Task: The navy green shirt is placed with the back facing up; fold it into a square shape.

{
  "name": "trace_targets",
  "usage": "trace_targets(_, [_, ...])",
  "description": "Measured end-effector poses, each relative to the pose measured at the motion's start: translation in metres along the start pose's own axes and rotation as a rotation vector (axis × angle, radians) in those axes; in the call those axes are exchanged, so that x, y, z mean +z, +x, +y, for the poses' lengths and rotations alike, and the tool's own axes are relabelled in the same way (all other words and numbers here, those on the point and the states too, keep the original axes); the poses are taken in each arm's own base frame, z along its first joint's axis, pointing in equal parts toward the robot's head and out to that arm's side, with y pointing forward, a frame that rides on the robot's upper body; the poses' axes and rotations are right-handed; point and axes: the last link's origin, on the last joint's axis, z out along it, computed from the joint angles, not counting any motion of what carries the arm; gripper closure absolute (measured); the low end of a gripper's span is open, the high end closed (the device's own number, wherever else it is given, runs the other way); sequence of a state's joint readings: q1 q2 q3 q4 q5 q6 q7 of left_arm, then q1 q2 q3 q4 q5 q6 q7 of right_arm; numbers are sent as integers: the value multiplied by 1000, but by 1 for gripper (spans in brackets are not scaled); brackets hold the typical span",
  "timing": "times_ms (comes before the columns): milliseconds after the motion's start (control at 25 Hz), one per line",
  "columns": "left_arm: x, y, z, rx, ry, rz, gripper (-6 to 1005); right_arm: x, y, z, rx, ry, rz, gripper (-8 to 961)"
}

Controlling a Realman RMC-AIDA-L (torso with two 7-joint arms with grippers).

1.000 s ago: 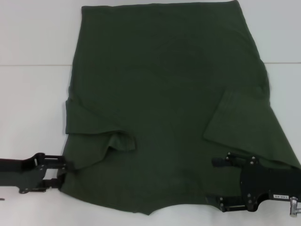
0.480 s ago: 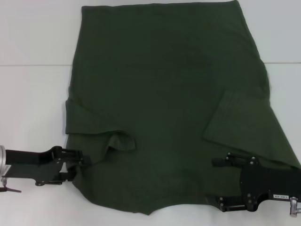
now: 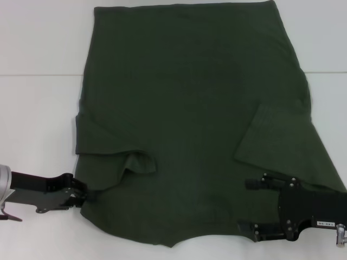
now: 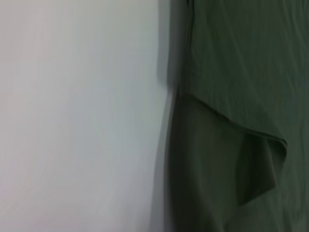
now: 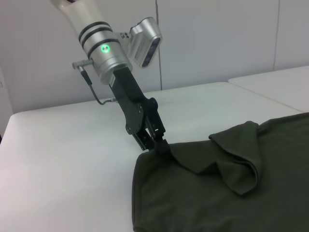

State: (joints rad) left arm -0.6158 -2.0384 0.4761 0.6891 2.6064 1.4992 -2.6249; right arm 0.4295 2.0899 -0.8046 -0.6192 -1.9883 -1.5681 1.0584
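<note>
The navy green shirt (image 3: 190, 108) lies spread on the white table (image 3: 38, 108), plain side up, far larger than both grippers. Its left sleeve is folded inward with a small bunched flap (image 3: 141, 161), and the right sleeve (image 3: 271, 141) is folded in too. My left gripper (image 3: 84, 194) is at the shirt's near left edge, closing on the fabric there. The right wrist view shows this left gripper (image 5: 159, 144) closing on the shirt (image 5: 217, 193) at its edge. My right gripper (image 3: 248, 206) stands open over the shirt's near right part. The left wrist view shows the shirt (image 4: 231, 72) beside bare table.
A seam (image 3: 38, 74) runs across the table behind the grippers. White table surface lies to the left and right of the shirt. In the right wrist view a second white table (image 5: 275, 84) stands off to one side before a pale wall.
My left gripper moved right to the shirt's near left edge and its fingers drew closer together on the fabric. The right gripper barely moved.
</note>
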Motion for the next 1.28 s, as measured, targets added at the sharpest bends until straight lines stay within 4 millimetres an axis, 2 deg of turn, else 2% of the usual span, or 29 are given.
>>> trace_targets(280, [1,1,1,17,14,-6,684,0,-1,0,2,-3,-4,26])
trace_targets(360, [1,1,2,19,15,-6,910,0,-2,-1,6,-4,-4,27])
trace_targets(600, [1,3,4,73,22,-2,957,-2,-6,-4,27,3,-3,30])
trace_targets(680, [1,3,5,80,21,-1,957,-7,-11,-9,85,20,4,30])
trace_targets(800, [0,3,5,86,12,6,956,-21,-26,-24,221,67,34,32])
trace_targets(1000, [-3,2,6,109,-14,9,958,-72,-52,-52,592,195,109,34])
trace_targets(1120, [-4,1,6,129,-34,12,960,-104,-53,-63,857,259,132,35])
trace_targets(1280, [-5,-1,6,155,-49,19,962,-124,-37,-62,1077,298,204,36])
